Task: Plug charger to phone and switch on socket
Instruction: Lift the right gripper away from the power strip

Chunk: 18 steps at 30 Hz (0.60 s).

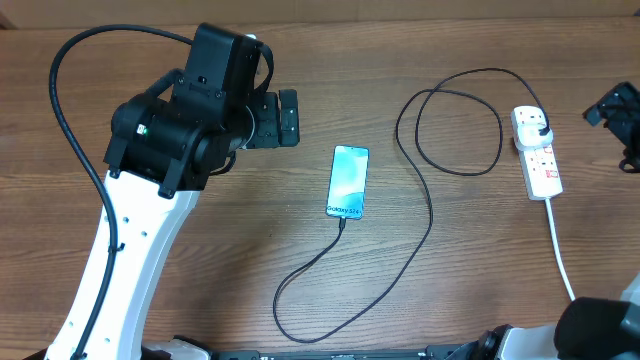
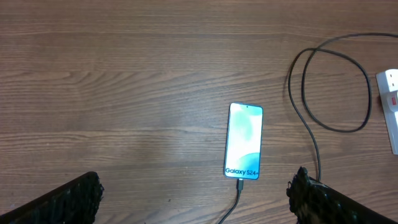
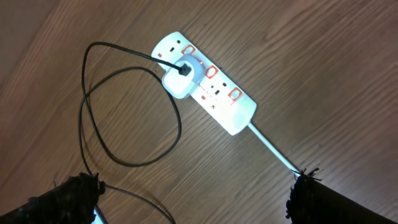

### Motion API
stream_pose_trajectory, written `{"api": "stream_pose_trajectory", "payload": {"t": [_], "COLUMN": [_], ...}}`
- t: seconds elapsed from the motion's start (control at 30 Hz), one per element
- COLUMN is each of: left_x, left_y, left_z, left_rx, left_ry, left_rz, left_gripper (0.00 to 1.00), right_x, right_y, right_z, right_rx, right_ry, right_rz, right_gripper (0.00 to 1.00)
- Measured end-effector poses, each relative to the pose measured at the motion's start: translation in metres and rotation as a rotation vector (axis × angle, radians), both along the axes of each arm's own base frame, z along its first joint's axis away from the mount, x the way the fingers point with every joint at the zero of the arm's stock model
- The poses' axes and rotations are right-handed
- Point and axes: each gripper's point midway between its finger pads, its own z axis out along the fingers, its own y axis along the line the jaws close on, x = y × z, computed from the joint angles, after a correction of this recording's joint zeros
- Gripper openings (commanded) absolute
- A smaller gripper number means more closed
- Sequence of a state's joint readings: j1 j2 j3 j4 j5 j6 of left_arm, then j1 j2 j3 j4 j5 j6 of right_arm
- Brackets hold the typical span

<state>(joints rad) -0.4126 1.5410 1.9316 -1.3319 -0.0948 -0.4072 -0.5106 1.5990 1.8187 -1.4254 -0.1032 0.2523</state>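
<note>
I am watching from the side of the bench [image 1: 480,280], and the phone [image 1: 348,182] is lying flat near the middle, screen up, its long axis running far to near. The charger [image 1: 431,210] is sitting with its tip in the phone's near end, from what I can see, and its thin black line is looping across the wood to the right. There its plug [image 3: 180,79] is sitting in the socket [image 1: 537,150], apparently pushed home, though I cannot see the pins.

So I am judging that only the switching is left. The socket is lying at the right of the bench, long axis far to near and slightly slanted, its white cord [image 1: 558,245] trailing off toward the near edge.

The right gripper [image 3: 193,186] is hanging above it with its fingers spread wide and nothing between them. In the overhead view the strip is lying just to its left. The left gripper [image 2: 196,183] is also gaping wide and empty, well apart from the socket, looking down at the phone.

The right arm is plainly the nearer one. The red switches [image 3: 211,71] are running along the strip beside the outlets (which one serves the occupied outlet, and whether any is already on, I cannot tell). The press will probably call for narrowing the fingers and coming down on the rocker beside the plug.
</note>
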Motion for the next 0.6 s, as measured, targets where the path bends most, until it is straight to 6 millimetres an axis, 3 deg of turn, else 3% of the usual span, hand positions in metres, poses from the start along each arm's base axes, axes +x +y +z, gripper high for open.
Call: {"api": "stream_pose_trajectory", "payload": {"t": [0.6], "left_x": [0.0], "left_y": [0.0], "left_z": [0.0], "left_rx": [0.0], "left_ry": [0.0], "left_rz": [0.0], "left_gripper": [0.99], "right_x": [-0.0019], "right_y": [-0.0002], "right_z": [0.0015], "right_rx": [-0.003], "right_ry": [0.0], "right_rz": [-0.011], "right_gripper": [1.0]}}
